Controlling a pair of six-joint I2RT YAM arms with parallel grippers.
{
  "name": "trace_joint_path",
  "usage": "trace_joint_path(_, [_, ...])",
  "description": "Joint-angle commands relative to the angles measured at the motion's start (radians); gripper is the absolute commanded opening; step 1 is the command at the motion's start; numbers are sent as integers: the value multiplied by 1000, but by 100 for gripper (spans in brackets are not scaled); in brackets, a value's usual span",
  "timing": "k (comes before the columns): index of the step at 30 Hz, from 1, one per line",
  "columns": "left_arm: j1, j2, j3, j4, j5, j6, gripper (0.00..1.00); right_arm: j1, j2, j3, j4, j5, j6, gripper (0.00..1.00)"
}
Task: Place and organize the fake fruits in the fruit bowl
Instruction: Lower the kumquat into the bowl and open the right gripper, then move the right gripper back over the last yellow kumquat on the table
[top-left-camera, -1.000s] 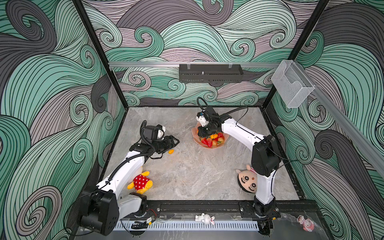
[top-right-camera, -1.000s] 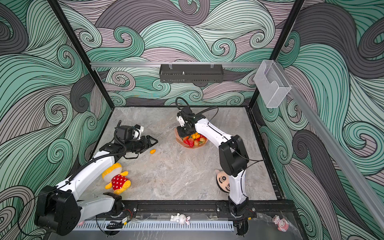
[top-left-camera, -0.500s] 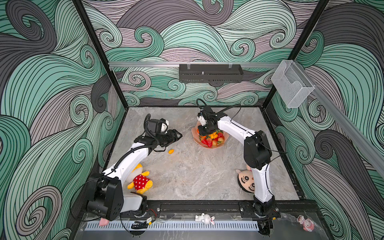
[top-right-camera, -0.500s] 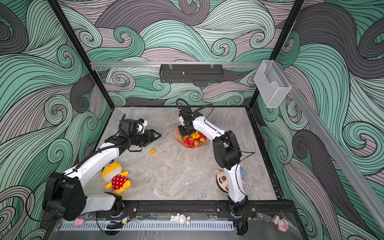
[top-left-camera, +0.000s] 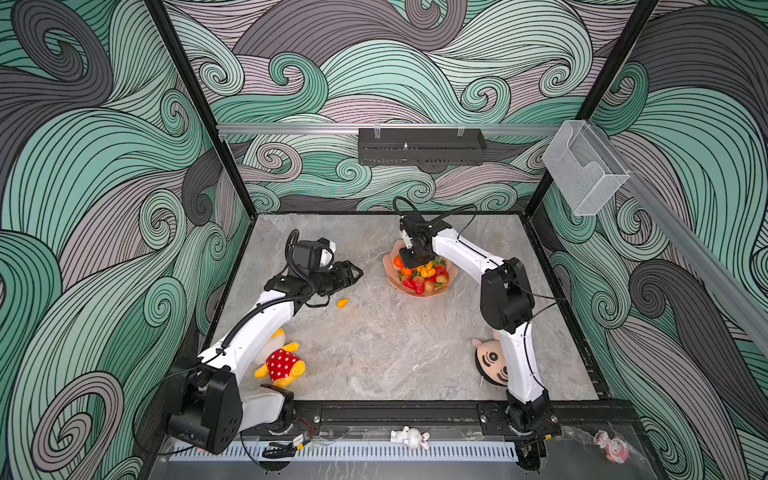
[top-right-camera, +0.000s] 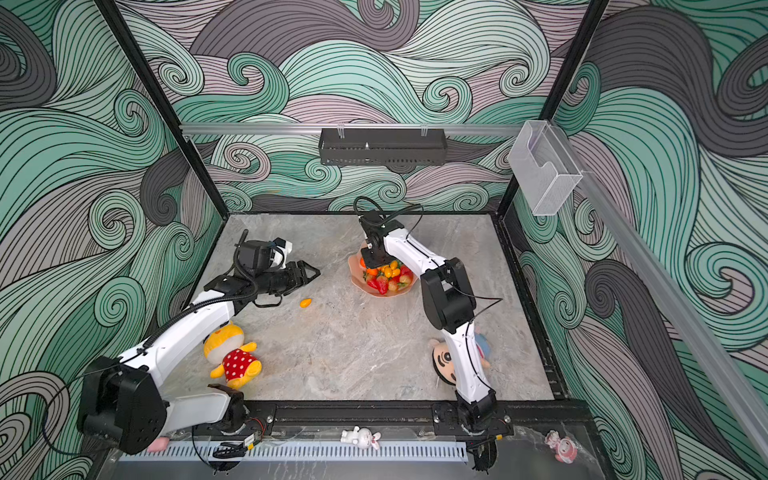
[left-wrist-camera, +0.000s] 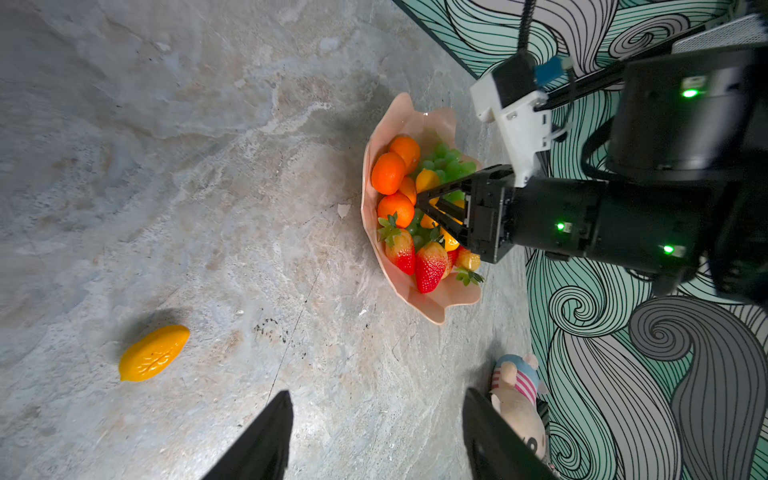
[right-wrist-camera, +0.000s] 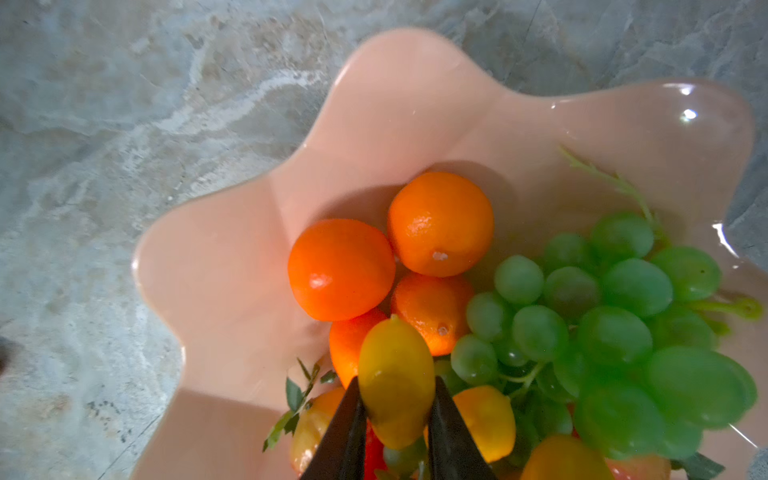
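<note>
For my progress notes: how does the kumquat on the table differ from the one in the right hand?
The loose kumquat lies on the marble table, outside the fruit bowl; the held kumquat is over the bowl. The loose one is untouched; the held one is pinched by the right hand. Both are small, oval, yellow-orange.

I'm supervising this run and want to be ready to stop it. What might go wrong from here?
1. The held kumquat, pinched in the right gripper, hangs over a heaped fruit bowl. If it is released onto the tangerines, it may roll over the low wavy rim.
2. A loose kumquat lies on the table near the open left gripper. A clumsy approach might nudge it away.
</note>
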Motion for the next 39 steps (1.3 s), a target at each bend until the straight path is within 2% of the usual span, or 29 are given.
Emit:
trace_joint_path(1, [-4,-42,-16,-31,-41,21,67,-4,12,22,-33,25,-9,27])
trace_joint_path(13, [-3,-68,-13,-65,-53,27,67,-4,-34,19,-35,19,-11,41])
trace_joint_path(19, [-3,-108,-12,-103,-102,29,67,-2,-91,6,-32,13,-3,44])
trace_joint_path(26, [9,-186,-41,-137,-184,43,67,20,-212,-91,50,4,10,48])
trace_joint_path(32, [63,-234,-51,-183,-184,64,68,72,-285,-154,104,-25,15,49])
trace_joint_path(39, [169,-269,-66,-225,-128,81,68,180,-272,-148,116,-24,11,48])
